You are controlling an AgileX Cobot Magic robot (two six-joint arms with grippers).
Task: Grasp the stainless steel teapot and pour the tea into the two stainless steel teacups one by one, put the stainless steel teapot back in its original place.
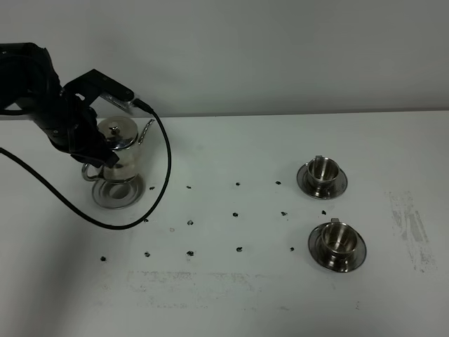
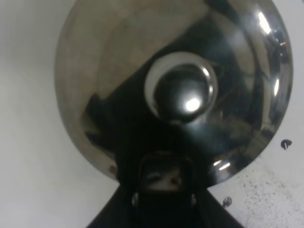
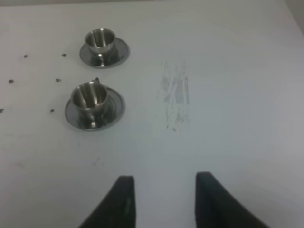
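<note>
The stainless steel teapot (image 1: 119,158) is held up over the left of the white table, with its spout (image 1: 146,130) pointing right. My left gripper (image 1: 98,151) is at its handle side. In the left wrist view the teapot (image 2: 118,71) fills the frame from above, with its lid knob (image 2: 185,92) in the middle. The gripper (image 2: 164,190) looks closed on the handle. Two steel teacups on saucers sit at the right, one farther (image 1: 323,170) (image 3: 99,40) and one nearer (image 1: 337,240) (image 3: 89,97). No tea shows in them. My right gripper (image 3: 164,204) is open and empty over bare table.
A black cable (image 1: 165,175) loops from the left arm down across the table in front of the teapot. Small black marks (image 1: 238,213) dot the table between teapot and cups. A grey scuff (image 1: 414,232) (image 3: 175,95) lies right of the cups.
</note>
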